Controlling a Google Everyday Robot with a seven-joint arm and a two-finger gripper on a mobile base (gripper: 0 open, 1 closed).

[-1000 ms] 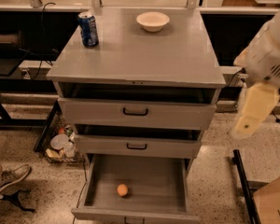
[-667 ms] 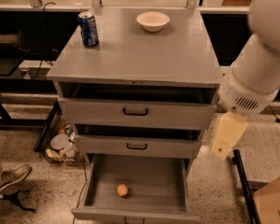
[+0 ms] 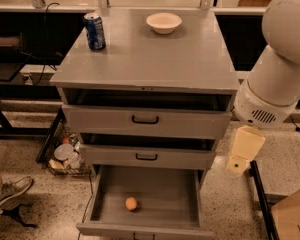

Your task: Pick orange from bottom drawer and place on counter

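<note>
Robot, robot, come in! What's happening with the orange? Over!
End effector hangs right of middle drawer, away from orange. Orange lies in open bottom drawer. Nothing covers it; can and bowl sit back on counter.

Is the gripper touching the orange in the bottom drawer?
Apart. The camera view shows the gripper beside the cabinet, outside the bottom drawer; bare drawer floor separates it from the orange.

The orange (image 3: 131,203) lies on the floor of the open bottom drawer (image 3: 165,191), left of centre. On the bench (image 3: 150,59) stand a blue can (image 3: 95,31) and a white bowl (image 3: 163,22). The gripper (image 3: 240,161) hangs right of the cabinet, beside the middle drawer (image 3: 180,157)
</note>
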